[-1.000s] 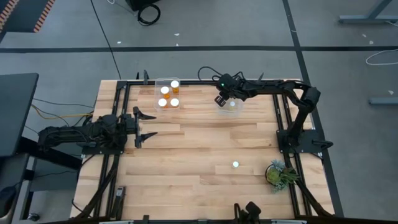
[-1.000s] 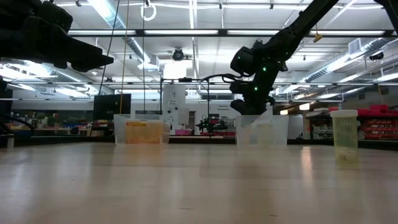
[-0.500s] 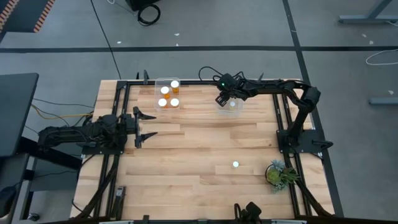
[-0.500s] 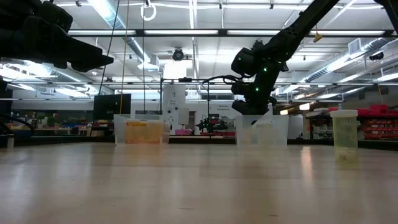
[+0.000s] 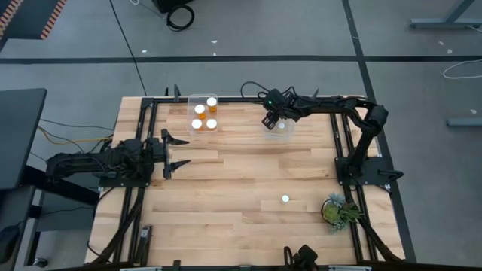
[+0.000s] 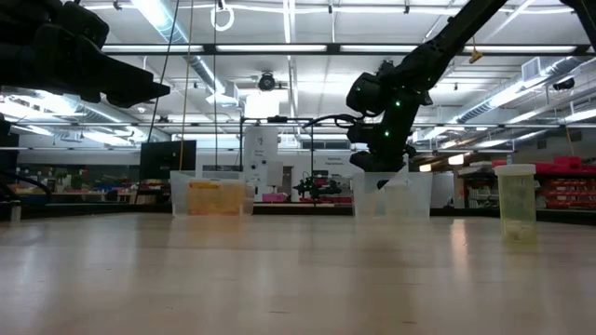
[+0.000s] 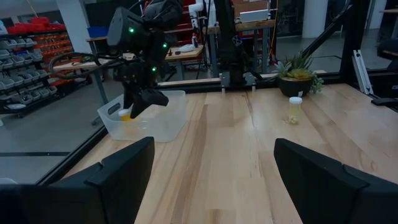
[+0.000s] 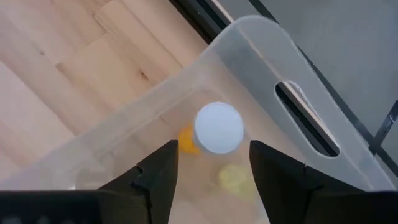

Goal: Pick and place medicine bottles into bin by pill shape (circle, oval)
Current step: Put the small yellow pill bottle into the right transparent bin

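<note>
Little was changed since the earlier frame: only the right pincer (image 8: 211,168) was opened wider above the right clear tub (image 5: 277,126). Its fingers were spread, and a white-capped medicine bottle (image 8: 214,129) lay free inside the tub below them. A straight lift clear of the rim was advisable before the last bottle (image 5: 285,199) on the tabletop (image 5: 226,196) was approached. The left pincer (image 5: 175,150) was waiting spread at the left edge.

A: Can any text, label, brand or number be read anywhere?
B: None can be read; nothing legible is seen on bottles, tubs, arms or in the room behind.
</note>
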Controlling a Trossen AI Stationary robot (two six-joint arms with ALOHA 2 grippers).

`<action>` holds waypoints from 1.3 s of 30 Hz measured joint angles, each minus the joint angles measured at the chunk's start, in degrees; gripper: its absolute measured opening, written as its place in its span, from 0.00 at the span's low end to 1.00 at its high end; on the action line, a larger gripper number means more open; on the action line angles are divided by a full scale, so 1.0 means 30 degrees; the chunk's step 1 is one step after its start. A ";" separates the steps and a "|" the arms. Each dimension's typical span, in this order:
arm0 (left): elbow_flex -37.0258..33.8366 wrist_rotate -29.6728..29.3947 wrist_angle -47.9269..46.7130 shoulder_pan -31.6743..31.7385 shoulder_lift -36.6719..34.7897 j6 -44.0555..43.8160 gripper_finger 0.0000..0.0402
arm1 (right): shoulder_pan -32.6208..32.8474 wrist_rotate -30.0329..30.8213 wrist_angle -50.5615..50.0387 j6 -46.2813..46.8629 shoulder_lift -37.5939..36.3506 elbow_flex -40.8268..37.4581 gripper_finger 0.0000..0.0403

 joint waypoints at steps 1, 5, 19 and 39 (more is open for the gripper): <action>0.0000 0.0000 0.0000 0.0000 -0.0004 0.0000 0.85 | 0.0000 0.0000 -0.0014 0.0000 0.0000 0.0059 0.51; 0.0000 0.0000 0.0000 0.0000 -0.0001 -0.0005 0.85 | 0.0000 0.0000 -0.0109 0.0000 0.0000 0.0123 0.51; 0.0000 0.0000 0.0000 0.0001 -0.0004 0.0000 0.85 | 0.0000 0.0000 -0.1070 0.0226 0.0000 0.0137 0.51; 0.0000 0.0000 0.0000 0.0006 0.0000 -0.0002 0.85 | 0.0291 -0.0692 -0.2363 0.1126 -0.3119 0.0152 0.51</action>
